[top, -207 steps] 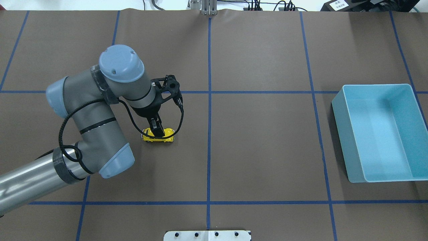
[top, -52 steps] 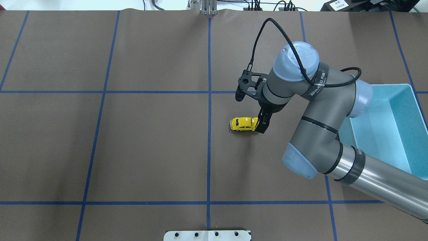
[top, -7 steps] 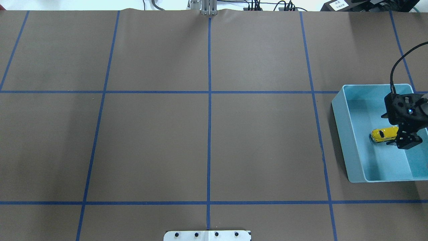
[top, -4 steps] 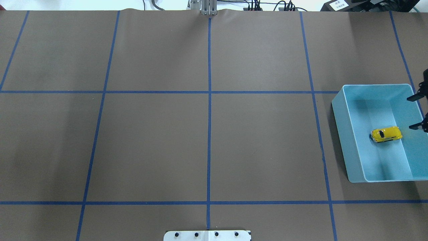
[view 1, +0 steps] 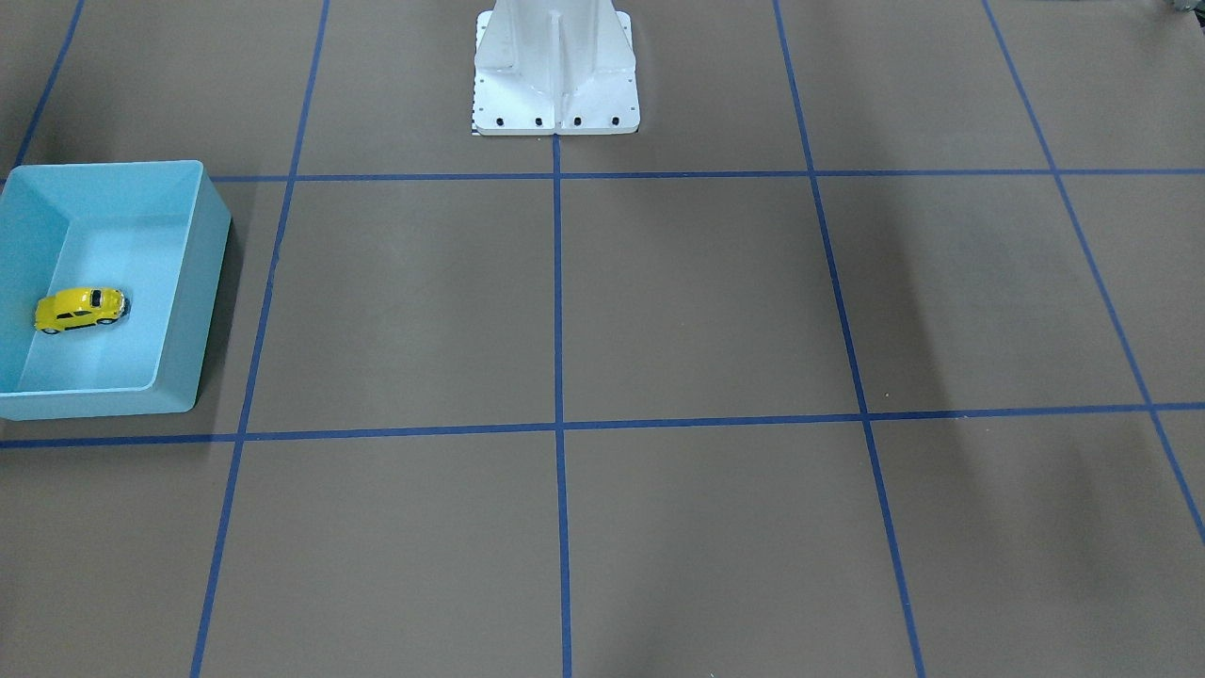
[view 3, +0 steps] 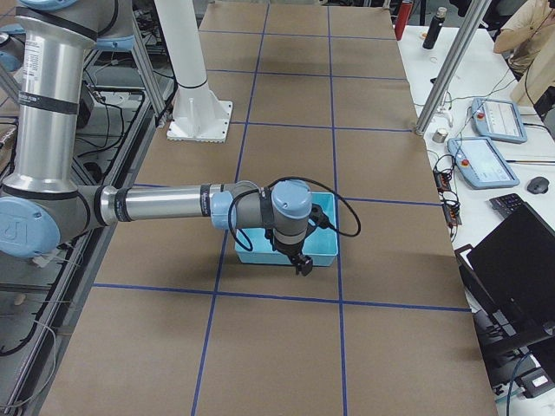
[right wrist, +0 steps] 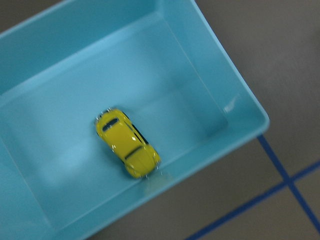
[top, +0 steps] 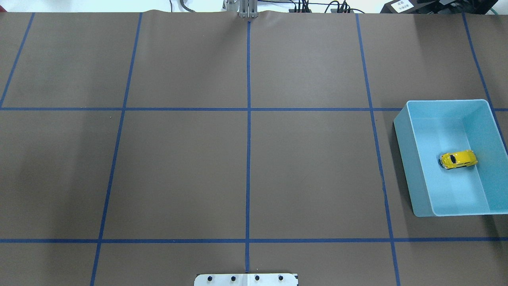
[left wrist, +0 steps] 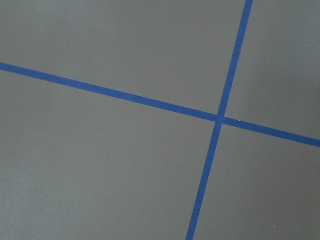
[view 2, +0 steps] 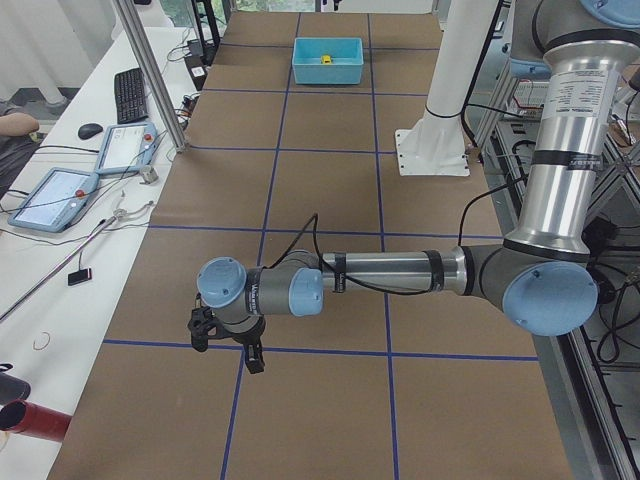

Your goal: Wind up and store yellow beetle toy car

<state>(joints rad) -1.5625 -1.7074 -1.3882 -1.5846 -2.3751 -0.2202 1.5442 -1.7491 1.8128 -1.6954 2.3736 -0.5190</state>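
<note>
The yellow beetle toy car (top: 458, 159) lies on the floor of the light blue bin (top: 403, 159) at the table's right end, on its wheels and free of any gripper. It also shows in the front view (view 1: 80, 309) and from above in the right wrist view (right wrist: 127, 142). My right gripper (view 3: 301, 263) hangs above the bin's outer edge and shows only in the exterior right view; I cannot tell if it is open. My left gripper (view 2: 252, 358) hovers over bare table at the left end; I cannot tell its state.
The white robot base (view 1: 555, 85) stands at the table's robot-side edge. Blue tape lines grid the brown table (top: 246, 159). Tablets and control boxes lie on a side bench across the table from the robot base.
My right gripper let go of the car, pulled back to the right and left the overhead view. The car stays in the bin, unmoved.
</note>
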